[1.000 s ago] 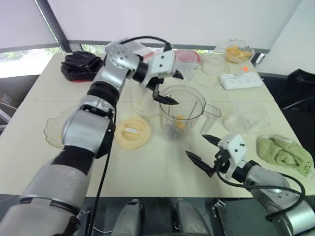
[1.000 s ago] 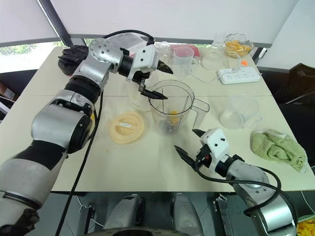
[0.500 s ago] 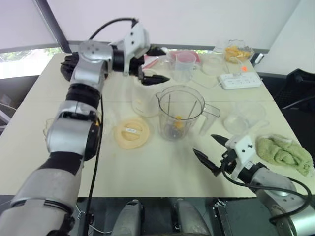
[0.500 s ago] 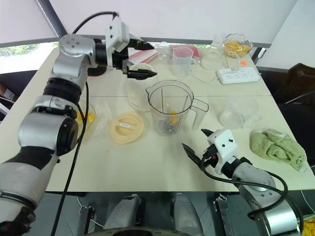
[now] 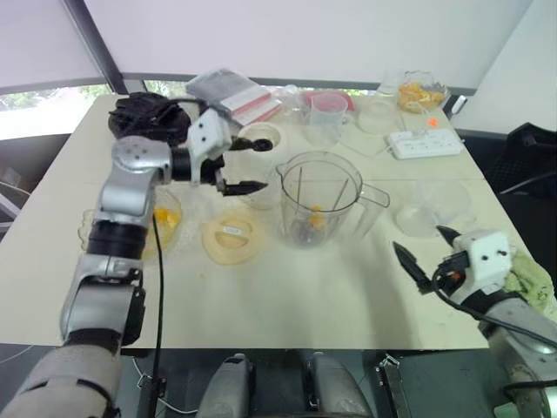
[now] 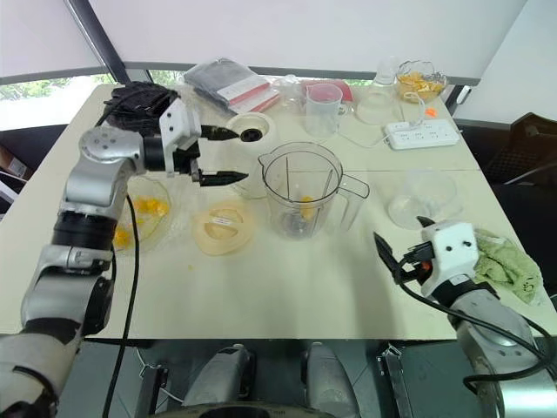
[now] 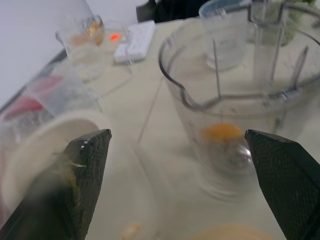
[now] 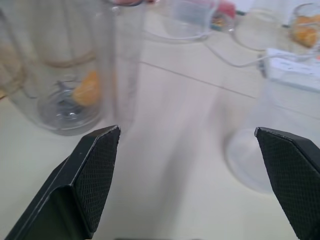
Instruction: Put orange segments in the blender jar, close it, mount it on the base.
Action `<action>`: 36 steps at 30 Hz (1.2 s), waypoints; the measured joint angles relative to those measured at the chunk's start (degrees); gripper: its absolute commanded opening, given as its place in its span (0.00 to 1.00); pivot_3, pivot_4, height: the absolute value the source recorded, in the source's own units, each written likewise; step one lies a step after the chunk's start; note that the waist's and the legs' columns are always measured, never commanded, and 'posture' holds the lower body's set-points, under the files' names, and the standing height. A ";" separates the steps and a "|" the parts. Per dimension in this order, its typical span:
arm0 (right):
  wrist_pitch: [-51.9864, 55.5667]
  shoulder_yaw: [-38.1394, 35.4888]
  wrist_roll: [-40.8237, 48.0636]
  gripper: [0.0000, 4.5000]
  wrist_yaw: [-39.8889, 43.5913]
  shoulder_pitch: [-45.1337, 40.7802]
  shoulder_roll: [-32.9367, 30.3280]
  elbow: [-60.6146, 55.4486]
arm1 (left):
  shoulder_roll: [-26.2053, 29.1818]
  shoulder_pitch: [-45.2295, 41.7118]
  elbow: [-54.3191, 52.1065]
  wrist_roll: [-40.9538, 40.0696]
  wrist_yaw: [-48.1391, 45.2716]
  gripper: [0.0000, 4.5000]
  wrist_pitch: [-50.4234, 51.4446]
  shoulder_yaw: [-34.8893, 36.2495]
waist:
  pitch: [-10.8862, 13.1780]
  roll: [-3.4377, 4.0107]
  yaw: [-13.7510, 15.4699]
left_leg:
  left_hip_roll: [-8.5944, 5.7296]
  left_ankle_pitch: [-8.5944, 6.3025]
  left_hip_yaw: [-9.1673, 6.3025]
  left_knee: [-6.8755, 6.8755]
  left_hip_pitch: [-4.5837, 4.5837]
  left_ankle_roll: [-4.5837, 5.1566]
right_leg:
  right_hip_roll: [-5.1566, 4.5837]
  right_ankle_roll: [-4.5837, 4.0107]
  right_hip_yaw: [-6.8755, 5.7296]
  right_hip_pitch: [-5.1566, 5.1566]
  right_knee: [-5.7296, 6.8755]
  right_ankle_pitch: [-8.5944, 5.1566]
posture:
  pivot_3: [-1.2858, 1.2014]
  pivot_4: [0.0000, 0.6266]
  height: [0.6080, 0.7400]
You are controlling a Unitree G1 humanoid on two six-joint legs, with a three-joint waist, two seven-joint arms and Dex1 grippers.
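The clear blender jar (image 5: 318, 200) stands upright mid-table with an orange segment (image 5: 318, 214) at its bottom, also seen as an orange segment (image 7: 222, 132) in the left wrist view. Its cream lid (image 5: 231, 235) lies flat to the jar's left. A glass bowl (image 5: 161, 222) with orange segments sits further left. My left gripper (image 5: 261, 165) hovers open and empty just left of the jar rim. My right gripper (image 5: 419, 242) is open and empty, low over the table to the jar's front right. A white round unit (image 5: 259, 138) with a dark hole stands behind the left gripper.
A clear empty bowl (image 5: 435, 205) and a green towel (image 5: 526, 274) lie at the right. Behind the jar are a measuring cup (image 5: 324, 115), a power strip (image 5: 425, 142), a glass bowl of orange pieces (image 5: 422, 91), packets (image 5: 235, 90) and a black bundle (image 5: 144, 113).
My left gripper has drawn back from over the jar mouth to just left of the jar. My right gripper has slid to the right, away from the jar.
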 measured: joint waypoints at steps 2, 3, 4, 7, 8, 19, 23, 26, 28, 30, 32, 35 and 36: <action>-0.21 -1.10 -0.82 1.00 -0.43 0.83 0.10 1.52 | 0.36 3.02 -4.75 -2.40 -0.32 0.99 2.45 0.02 | 0.00 0.00 0.22 | 0.00 0.00 0.00 0.00 0.00 0.00 | -0.03 0.00 0.00 0.03 -0.02 0.00 | 0.52 0.24 1.00; -0.40 -1.28 -1.31 1.00 -0.61 1.16 0.24 2.14 | 0.38 3.88 -6.37 -3.07 -0.17 0.99 3.40 0.03 | 0.00 0.00 0.36 | -0.01 0.00 0.00 0.01 0.00 0.00 | -0.04 0.00 -0.02 0.05 -0.02 0.00 | 0.52 0.24 1.00; -1.64 -1.38 -2.07 1.00 -1.28 1.05 1.05 3.18 | 0.50 4.93 -8.32 -4.02 0.53 0.99 4.59 0.11 | -0.01 -0.01 0.30 | -0.01 0.00 0.00 0.01 0.02 0.01 | -0.04 0.00 -0.02 0.08 -0.03 0.00 | 0.52 0.24 1.00; -6.40 -1.85 -5.85 1.00 -5.13 -0.89 3.75 9.60 | -0.74 9.83 -14.27 -6.69 3.17 0.99 6.74 0.56 | -0.08 0.11 0.12 | -0.01 -0.01 0.05 0.00 0.16 0.01 | -0.04 0.00 0.01 0.19 -0.05 0.00 | 0.52 0.24 1.00; -7.70 -1.96 -7.48 1.00 -6.81 -1.96 4.37 11.84 | -1.97 11.63 -15.60 -7.49 4.57 0.99 7.40 0.93 | -0.10 0.14 0.11 | -0.01 -0.01 0.05 0.00 0.17 0.01 | -0.04 0.00 0.02 0.20 -0.04 0.00 | 0.52 0.24 1.00; -15.47 -4.38 -12.44 1.00 -17.51 -13.13 8.41 27.70 | -3.90 23.53 -28.90 -13.22 14.12 0.99 12.96 1.14 | -0.16 0.27 0.11 | 0.02 0.00 0.09 -0.05 0.18 0.00 | -0.02 -0.01 0.05 0.15 -0.01 0.00 | 0.52 0.24 1.00; -15.85 -6.18 -12.00 1.00 -19.26 -16.71 8.47 33.04 | -0.02 26.97 -33.84 -15.46 13.73 0.99 14.54 1.13 | -0.22 0.38 -0.14 | 0.03 0.00 0.11 -0.09 0.20 0.01 | -0.01 -0.01 0.07 0.15 -0.01 0.00 | 0.52 0.24 1.00; -15.67 -6.45 -11.06 1.00 -19.86 -18.53 8.84 35.44 | 1.56 27.67 -35.17 -16.13 14.26 0.99 14.98 1.13 | -0.26 0.48 -0.15 | 0.03 0.00 0.12 -0.09 0.22 0.01 | 0.00 -0.01 0.07 0.17 -0.01 0.00 | 0.52 0.24 1.00; -15.41 -6.55 -10.23 1.00 -20.12 -20.05 9.12 37.22 | 2.27 27.86 -35.33 -16.08 14.79 0.99 14.81 1.10 | -0.28 0.51 -0.16 | 0.03 -0.01 0.13 -0.09 0.27 0.01 | 0.01 -0.01 0.07 0.23 -0.02 0.00 | 0.52 0.24 1.00; -15.41 -6.53 -9.75 1.00 -20.03 -20.81 9.11 38.81 | 2.74 28.23 -35.72 -16.02 15.55 0.99 14.61 1.09 | -0.29 0.52 -0.08 | 0.03 -0.01 0.12 -0.10 0.28 0.01 | 0.01 -0.01 0.07 0.24 -0.03 0.00 | 0.52 0.24 1.00; -15.39 -6.46 -9.31 1.00 -19.84 -21.19 9.12 39.48 | 2.92 28.94 -36.05 -16.08 16.31 0.99 14.63 1.08 | -0.29 0.55 -0.11 | 0.03 -0.01 0.13 -0.11 0.28 0.02 | 0.00 -0.01 0.07 0.24 -0.06 0.00 | 0.52 0.24 1.00; -15.33 -6.40 -8.83 1.00 -19.81 -21.65 9.13 39.90 | 3.23 29.09 -36.62 -16.20 16.98 0.99 14.65 1.05 | -0.29 0.56 -0.14 | 0.03 -0.01 0.13 -0.12 0.28 0.02 | 0.00 -0.01 0.08 0.24 -0.06 0.00 | 0.52 0.24 1.00; -15.35 -6.40 -8.78 1.00 -19.84 -22.10 9.13 40.22 | 3.37 29.08 -36.79 -16.20 17.23 0.99 14.65 1.05 | -0.29 0.56 -0.15 | 0.03 -0.01 0.13 -0.12 0.28 0.02 | 0.00 -0.01 0.08 0.25 -0.06 0.00 | 0.52 0.24 1.00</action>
